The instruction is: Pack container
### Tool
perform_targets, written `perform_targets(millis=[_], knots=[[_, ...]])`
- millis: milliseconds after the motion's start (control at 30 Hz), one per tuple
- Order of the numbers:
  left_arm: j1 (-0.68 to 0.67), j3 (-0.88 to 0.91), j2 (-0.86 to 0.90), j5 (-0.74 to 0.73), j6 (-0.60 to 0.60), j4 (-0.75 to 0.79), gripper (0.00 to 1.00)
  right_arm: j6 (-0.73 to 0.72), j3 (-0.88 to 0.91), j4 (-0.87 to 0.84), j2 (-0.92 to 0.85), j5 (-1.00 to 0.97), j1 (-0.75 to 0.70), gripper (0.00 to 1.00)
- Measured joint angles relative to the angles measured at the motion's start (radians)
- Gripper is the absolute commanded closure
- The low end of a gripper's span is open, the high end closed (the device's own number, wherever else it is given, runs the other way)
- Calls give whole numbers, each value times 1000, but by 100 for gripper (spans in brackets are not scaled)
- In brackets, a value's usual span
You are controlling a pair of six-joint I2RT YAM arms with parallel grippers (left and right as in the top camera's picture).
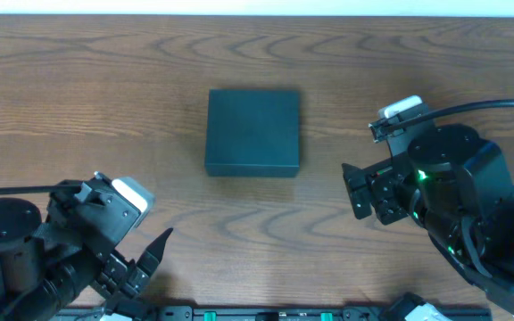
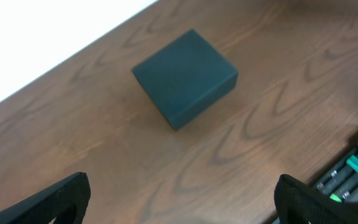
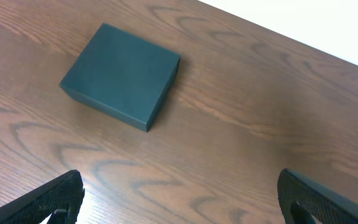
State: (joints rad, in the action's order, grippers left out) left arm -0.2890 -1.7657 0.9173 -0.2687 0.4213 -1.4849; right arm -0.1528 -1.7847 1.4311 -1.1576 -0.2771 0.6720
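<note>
Container [image 1: 252, 131] sat lid-down at mid-surface [image 1: 78, 89], ahead of both arms. Left end effector [image 1: 143, 266] and right end effector [image 1: 357, 192] were wide open and empty. The right was nearer, with the container forward-left of it. Box near-square, no clear long axis.

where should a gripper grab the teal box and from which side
Probably from straight above, jaws spanning two opposite side walls of the container. It lies flat and closed on the table, walls upright with nothing beside them; its top offers no handle. Whether jaws open wide enough is unclear.
</note>
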Motion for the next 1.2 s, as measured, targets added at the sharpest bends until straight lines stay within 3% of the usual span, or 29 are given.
perform_targets(millis=[200, 300, 367, 500, 667, 900, 1200], knots=[[31, 2, -6, 19, -17, -20, 4, 0, 0, 0, 0, 0, 0, 1], [141, 88, -60, 68, -97, 129, 4, 0, 0, 0, 0, 0, 0, 1], [244, 229, -133, 99, -150, 287, 5, 0, 1, 1, -1, 0, 0, 1], [413, 718, -390, 128, -247, 684, 4, 0, 2, 0, -1, 3, 0, 1], [474, 1064, -563, 153, -356, 883, 4, 0, 2, 0, -1, 5, 0, 1], [483, 1375, -721, 186, -463, 1021, 5, 0, 2, 0, -1, 7, 0, 1], [463, 1546, -824, 195, -526, 1040, 4, 0, 2, 0, -1, 8, 0, 1]])
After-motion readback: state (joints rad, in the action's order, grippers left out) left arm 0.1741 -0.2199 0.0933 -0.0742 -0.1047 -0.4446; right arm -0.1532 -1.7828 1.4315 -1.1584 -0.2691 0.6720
